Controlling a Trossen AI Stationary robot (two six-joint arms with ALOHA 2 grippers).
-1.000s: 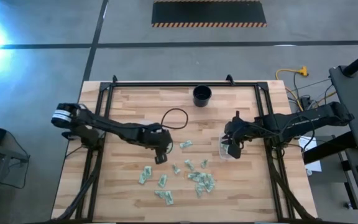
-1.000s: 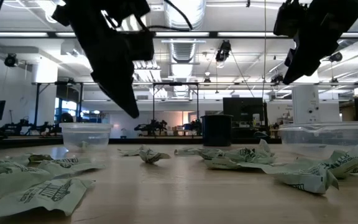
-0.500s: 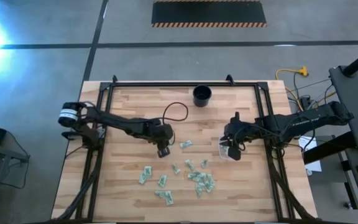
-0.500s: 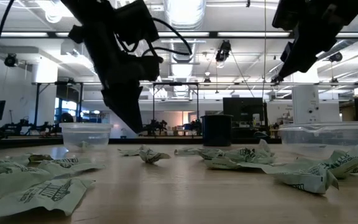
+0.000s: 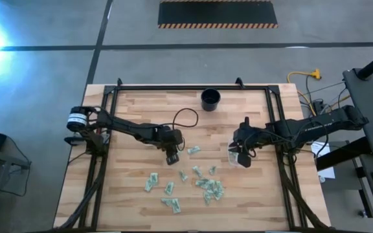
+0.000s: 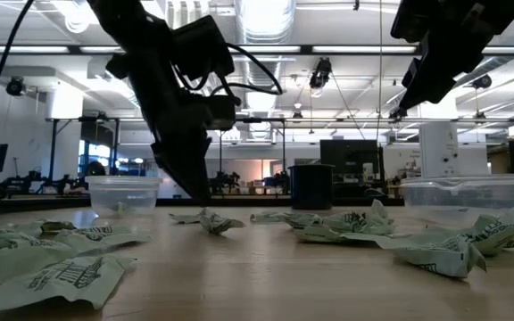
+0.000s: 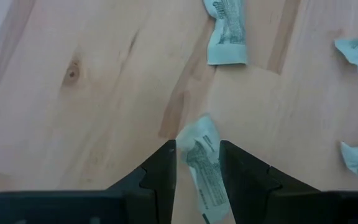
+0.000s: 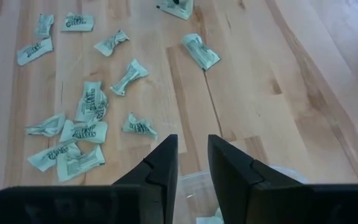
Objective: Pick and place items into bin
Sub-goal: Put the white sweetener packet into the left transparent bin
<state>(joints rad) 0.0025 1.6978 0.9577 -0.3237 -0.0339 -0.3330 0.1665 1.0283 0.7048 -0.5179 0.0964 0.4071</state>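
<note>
Left gripper (image 5: 171, 157) is held low over the table (image 5: 135, 194), near centre; a pale green packet (image 7: 202, 163) is seen between its fingers (image 7: 161, 169) in the left wrist view. Fingers are narrowly parted, one on each side of the packet; whether it is actually pinched cannot be told. Packet's long axis runs roughly along the fingers' line, slightly slanted, one end pointing away from the wrist.

A second packet (image 5: 193, 150) lies just beside the left gripper on the bare wood, apart from the rest. Main scatter of packets (image 5: 209, 186) is spread nearer the table's front edge (approx. a dozen or more, crumpled, long axes pointing every way). In the low view the nearest ones (image 6: 65, 276) lie flat in the foreground.

Right gripper (image 5: 241, 153) is held over a clear tub (image 5: 236, 155) at the table's right-centre; fingers (image 8: 163, 163) are slightly apart, nothing between them. Tub rim is visible under them in the right wrist view.

Other items: a dark cup (image 5: 210, 99) near the far edge, well apart from both grippers; another clear tub (image 6: 124, 193) seen on the left in the low view. A black cable (image 5: 185, 120) loops over the left arm.
</note>
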